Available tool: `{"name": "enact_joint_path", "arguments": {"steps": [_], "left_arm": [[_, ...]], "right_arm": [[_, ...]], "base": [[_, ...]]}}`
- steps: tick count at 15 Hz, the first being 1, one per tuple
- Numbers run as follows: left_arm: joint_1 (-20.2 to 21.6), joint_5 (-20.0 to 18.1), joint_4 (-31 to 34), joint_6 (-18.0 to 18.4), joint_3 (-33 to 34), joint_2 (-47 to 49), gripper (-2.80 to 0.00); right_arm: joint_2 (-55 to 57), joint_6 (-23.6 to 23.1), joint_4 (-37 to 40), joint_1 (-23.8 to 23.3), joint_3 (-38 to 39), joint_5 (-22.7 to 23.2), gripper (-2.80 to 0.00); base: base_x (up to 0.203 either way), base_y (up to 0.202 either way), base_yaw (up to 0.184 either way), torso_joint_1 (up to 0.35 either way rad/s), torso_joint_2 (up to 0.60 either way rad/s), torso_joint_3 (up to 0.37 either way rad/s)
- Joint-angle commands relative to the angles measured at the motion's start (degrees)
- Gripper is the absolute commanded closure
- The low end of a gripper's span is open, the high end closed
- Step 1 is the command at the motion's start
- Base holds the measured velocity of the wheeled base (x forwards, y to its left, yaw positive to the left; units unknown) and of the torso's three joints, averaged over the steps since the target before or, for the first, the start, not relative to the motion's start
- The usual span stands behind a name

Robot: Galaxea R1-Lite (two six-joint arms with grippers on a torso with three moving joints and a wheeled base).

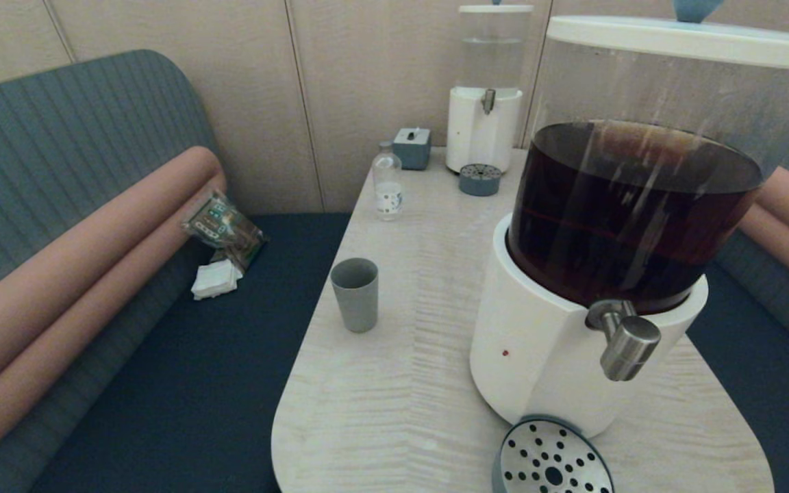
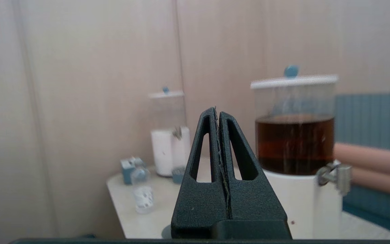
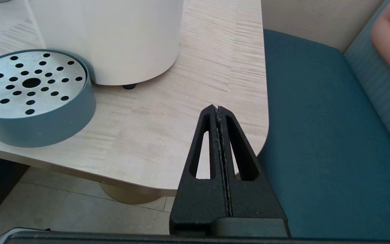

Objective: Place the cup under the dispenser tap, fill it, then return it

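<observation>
The small grey-green matte tumbler cup (image 1: 355, 294) stands upright on the pale wood-grain desk (image 1: 422, 287), near the desk's left edge and well apart from the large dispenser. It is plain and handleless, slightly tapered toward its base, with an open round mouth, and it looks far smaller than the dispenser beside it.

The large white-based dispenser with a clear tank of dark brown liquid (image 1: 614, 233) sits on the right part of the desk. Its stubby brushed-steel tap with a round knob (image 1: 624, 339) juts from the white base, and below it a round blue-grey drip tray with a perforated metal top (image 1: 552, 459) rests on the desk at the near edge.

Further back stand a small clear plastic bottle (image 1: 387, 181), a small grey-blue box (image 1: 412, 147) and a smaller white dispenser holding clear liquid (image 1: 485, 89).

The left gripper (image 2: 218, 112) is clenched on nothing, raised and facing the dispensers from the desk's left side. The right gripper (image 3: 218, 109) is likewise clenched and empty, hanging over the near right corner of the desk beside the blue seat (image 3: 317, 135).
</observation>
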Motion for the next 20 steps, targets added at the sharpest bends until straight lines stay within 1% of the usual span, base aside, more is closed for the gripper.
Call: {"name": "enact_joint_path", "arguments": {"steps": [1, 2, 4, 6, 7, 8, 10, 11, 12, 13, 14, 17, 18, 20], "left_arm": [[2.5, -0.1, 6.1, -0.9, -0.1, -14.7, 0.0], [3.6, 0.0, 11.5, -1.1, -0.9, -19.4, 0.0], [4.9, 0.5, 22.5, 0.5, -3.0, -26.7, 0.0], [5.3, 1.3, 27.7, 2.5, -3.6, -31.8, 0.0], [5.4, 1.7, 30.0, 3.6, -2.8, -34.2, 0.0], [5.4, 2.1, 29.9, 5.2, -1.0, -34.6, 0.0], [5.5, 2.3, 28.5, 5.6, 4.6, -34.6, 0.0], [5.5, 2.3, 28.5, 6.1, 8.1, -34.6, 0.0], [5.5, 3.0, 29.5, 6.5, 10.0, -34.6, 0.0], [5.5, 6.2, 32.4, 7.4, 9.9, -34.6, 0.0], [5.4, 8.6, 36.2, 8.7, 9.8, -34.6, 0.0], [5.5, 16.1, 49.3, 12.2, 9.7, -34.6, 0.0], [5.5, 17.5, 53.1, 13.0, 9.7, -34.6, 0.0], [5.5, 18.9, 61.1, 13.6, 9.7, -34.6, 0.0]], "right_arm": [[-0.3, 0.0, 0.0, 0.0, 0.5, 0.0, 0.0], [-0.3, 0.0, 0.0, 0.0, 0.5, 0.0, 0.0], [-0.3, 0.0, 0.0, 0.0, 0.5, 0.0, 0.0], [-0.3, 0.0, 0.0, 0.0, 0.5, 0.0, 0.0], [-0.3, 0.0, 0.0, 0.0, 0.5, 0.0, 0.0], [-0.3, 0.0, 0.0, 0.0, 0.5, 0.0, 0.0], [-0.3, 0.0, 0.0, 0.0, 0.5, 0.0, 0.0], [-0.3, 0.0, 0.1, 0.0, 0.5, 0.0, 0.0], [-0.3, 0.0, 0.0, 0.0, 0.5, 0.0, 0.0], [-0.3, 0.0, 0.0, 0.0, 0.5, 0.0, 0.0], [-0.3, -0.1, 0.0, 0.0, 0.5, 0.0, 0.0], [-0.3, 0.0, 0.0, 0.0, 0.5, 0.0, 0.0], [-0.3, 0.0, 0.0, 0.0, 0.5, 0.0, 0.0], [-0.3, 0.0, 0.0, 0.0, 0.5, 0.0, 0.0]], "base": [[0.0, 0.0, 0.0, 0.0, 0.0, 0.0], [0.0, 0.0, 0.0, 0.0, 0.0, 0.0], [0.0, 0.0, 0.0, 0.0, 0.0, 0.0], [0.0, 0.0, 0.0, 0.0, 0.0, 0.0], [0.0, 0.0, 0.0, 0.0, 0.0, 0.0], [0.0, 0.0, 0.0, 0.0, 0.0, 0.0], [0.0, 0.0, 0.0, 0.0, 0.0, 0.0], [0.0, 0.0, 0.0, 0.0, 0.0, 0.0], [0.0, 0.0, 0.0, 0.0, 0.0, 0.0], [0.0, 0.0, 0.0, 0.0, 0.0, 0.0], [0.0, 0.0, 0.0, 0.0, 0.0, 0.0], [0.0, 0.0, 0.0, 0.0, 0.0, 0.0], [0.0, 0.0, 0.0, 0.0, 0.0, 0.0], [0.0, 0.0, 0.0, 0.0, 0.0, 0.0]]}}
